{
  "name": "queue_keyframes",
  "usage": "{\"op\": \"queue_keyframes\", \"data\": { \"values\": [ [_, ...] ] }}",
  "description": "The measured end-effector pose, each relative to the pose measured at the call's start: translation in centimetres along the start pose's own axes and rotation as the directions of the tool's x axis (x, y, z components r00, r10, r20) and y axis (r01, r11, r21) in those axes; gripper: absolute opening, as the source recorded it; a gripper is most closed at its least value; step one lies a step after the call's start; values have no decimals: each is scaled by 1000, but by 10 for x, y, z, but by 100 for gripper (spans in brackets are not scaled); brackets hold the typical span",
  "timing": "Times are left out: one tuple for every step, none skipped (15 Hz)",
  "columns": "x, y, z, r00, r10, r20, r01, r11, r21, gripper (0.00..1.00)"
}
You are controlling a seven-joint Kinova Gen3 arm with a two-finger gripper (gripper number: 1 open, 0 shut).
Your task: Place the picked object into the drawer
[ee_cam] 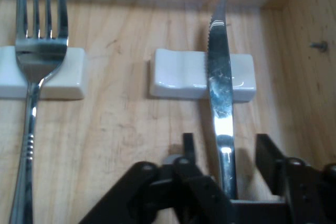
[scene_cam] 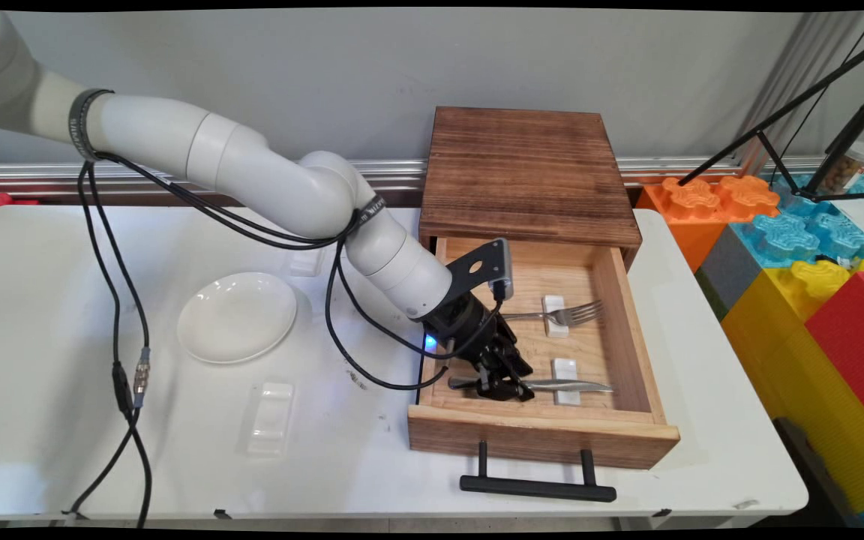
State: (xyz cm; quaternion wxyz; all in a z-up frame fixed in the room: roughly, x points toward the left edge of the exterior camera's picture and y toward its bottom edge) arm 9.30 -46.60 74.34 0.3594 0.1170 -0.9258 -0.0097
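**Gripper over the knife in an open wooden drawer**

A white table [scene_cam: 64,420] stands before a pale grey wall, and on its right part sits a dark-topped wooden drawer box [scene_cam: 526,169] with its light-wood drawer [scene_cam: 544,439] pulled out toward the near edge, black bar handle [scene_cam: 537,487] in front. Inside the drawer lie two pieces of cutlery, each propped on a small white ceramic rest. The fork [ee_cam: 32,77] lies on the farther rest [ee_cam: 47,74], its tines toward the drawer's right wall. The knife [ee_cam: 220,93] is shiny steel with a serrated edge and a pointed tip; its blade crosses the nearer rest [ee_cam: 178,74] close to the drawer's front wall. The gripper [ee_cam: 226,158] is down inside the drawer at the knife's handle end, its fingers [ee_cam: 268,156] spread, one on either side of the handle, not pinching it. Left of the drawer, on the table, are a round white plate [scene_cam: 237,316] and two clear plastic trays [scene_cam: 271,418].
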Motion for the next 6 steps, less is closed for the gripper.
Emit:
{"op": "queue_keyframes", "data": {
  "values": [
    [0, 0, 0, 1000, -3, -1, 3, 1000, -1, 100],
    [0, -1, 0, 1000, -6, -2, 6, 1000, 0, 100],
    [1, -1, 0, 1000, -9, -3, 9, 1000, 0, 100],
    [1, -2, 0, 1000, -13, -5, 13, 1000, 2, 100],
    [2, -3, -2, 1000, -16, -9, 16, 1000, 5, 100],
    [3, -4, -3, 1000, -19, -12, 19, 1000, 7, 100]
  ]
}}
